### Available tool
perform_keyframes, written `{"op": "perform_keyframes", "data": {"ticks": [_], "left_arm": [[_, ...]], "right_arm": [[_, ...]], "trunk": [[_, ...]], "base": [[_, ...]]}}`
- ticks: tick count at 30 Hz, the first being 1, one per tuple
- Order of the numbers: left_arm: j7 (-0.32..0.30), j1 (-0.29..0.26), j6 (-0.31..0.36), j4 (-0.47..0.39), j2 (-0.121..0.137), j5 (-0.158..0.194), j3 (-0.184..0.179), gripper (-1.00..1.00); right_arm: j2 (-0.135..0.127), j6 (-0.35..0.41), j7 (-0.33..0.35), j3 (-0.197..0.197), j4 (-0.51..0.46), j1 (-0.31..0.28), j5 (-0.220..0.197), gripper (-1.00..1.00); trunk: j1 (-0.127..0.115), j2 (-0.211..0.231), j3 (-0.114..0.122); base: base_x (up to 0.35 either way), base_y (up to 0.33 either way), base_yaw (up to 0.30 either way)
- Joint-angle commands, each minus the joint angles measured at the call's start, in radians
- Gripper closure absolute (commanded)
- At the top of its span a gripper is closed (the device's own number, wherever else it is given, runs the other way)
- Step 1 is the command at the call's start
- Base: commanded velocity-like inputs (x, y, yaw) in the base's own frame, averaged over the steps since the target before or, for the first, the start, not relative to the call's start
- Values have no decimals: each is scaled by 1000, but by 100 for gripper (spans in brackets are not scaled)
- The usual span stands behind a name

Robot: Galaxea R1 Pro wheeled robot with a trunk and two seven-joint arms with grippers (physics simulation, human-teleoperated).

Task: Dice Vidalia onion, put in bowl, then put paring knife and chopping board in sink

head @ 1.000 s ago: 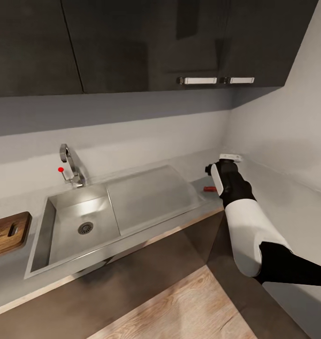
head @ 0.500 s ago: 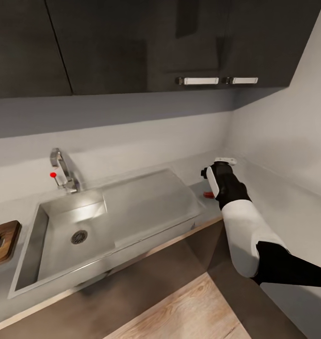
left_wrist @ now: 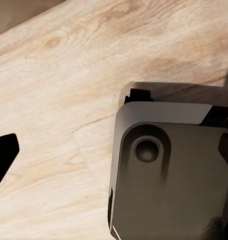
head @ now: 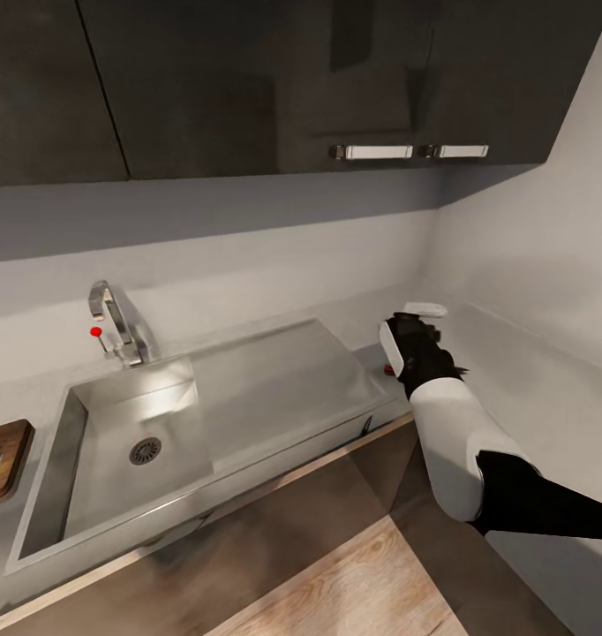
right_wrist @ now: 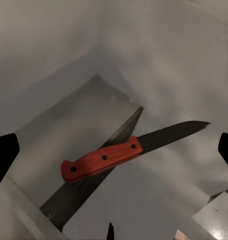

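**Paring knife under the right gripper, not yet gripped**

Paring knife (right_wrist: 106,157) lies flat on the grey worktop (head: 548,397), seen in the right wrist view with its red handle near the frame's centre and the dark blade running toward the right edge. A dark reflection of the knife crosses beneath it on the glossy surface. In the head view, a speck of red at the middle right of the frame marks the handle, just past the right end of the sink (head: 283,380).

Nearest the camera in the head view, the right arm reaches up from the lower right, and the right gripper (head: 405,346) hangs above the knife. Its fingers (right_wrist: 3,155) show as dark tips at both side edges of the wrist view, spread wide with nothing between them.

The step in hand looks like picking up the knife. To do it well, I would centre the handle between the fingers, turn the wrist so they close across the handle's width, and go down low, since the knife sits flush on the worktop.

Further left, the basin with its round drain holds no onion that I can see. The chopping board (head: 1,455) peeks in at the left edge.

The left gripper's view looks down at wooden floor (left_wrist: 53,100) and a dark part of the robot; both finger tips show at the side edges, spread wide open.
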Motion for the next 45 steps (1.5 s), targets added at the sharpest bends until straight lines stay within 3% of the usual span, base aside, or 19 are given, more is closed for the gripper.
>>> {"op": "perform_keyframes", "data": {"ticks": [1, 16, 45], "left_arm": [[0, -1, -6, 4, -1, 7, -8, -100], [0, -1, -6, 4, -1, 7, -8, -100], [-2, -1, -4, 4, -11, 7, -8, -100]], "right_arm": [[1, 6, 1, -5, 0, -1, 10, -100], [1, 0, -5, -10, 16, -1, 10, -100], [1, -1, -4, -10, 56, 0, 9, -100]], "trunk": [[0, -1, -1], [0, -1, -2], [0, -1, -48]], "base": [[0, 0, 0], [0, 0, 0], [0, 0, 0]]}}
